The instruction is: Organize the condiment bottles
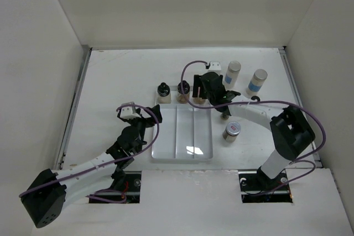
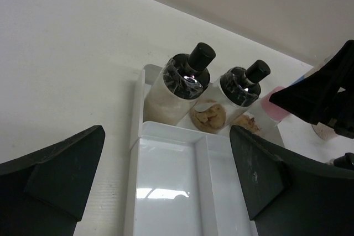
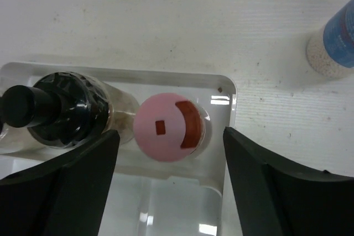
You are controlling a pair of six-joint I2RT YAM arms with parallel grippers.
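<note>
The pink-capped bottle (image 3: 168, 126) looks small, light and smooth, so it may slip or tip. It might be glass, so squeeze softly. Hold it by its round sides, just under the cap. It stands up straight in the far right corner of the white tray (image 3: 228, 89), just beside a black-capped bottle (image 3: 55, 111). Your right claw (image 3: 170, 134) hangs over it with its fingers apart, one on each side, not touching it. Your left claw (image 2: 166, 134) is wide apart too, holding nothing, by the tray's left edge.
</note>
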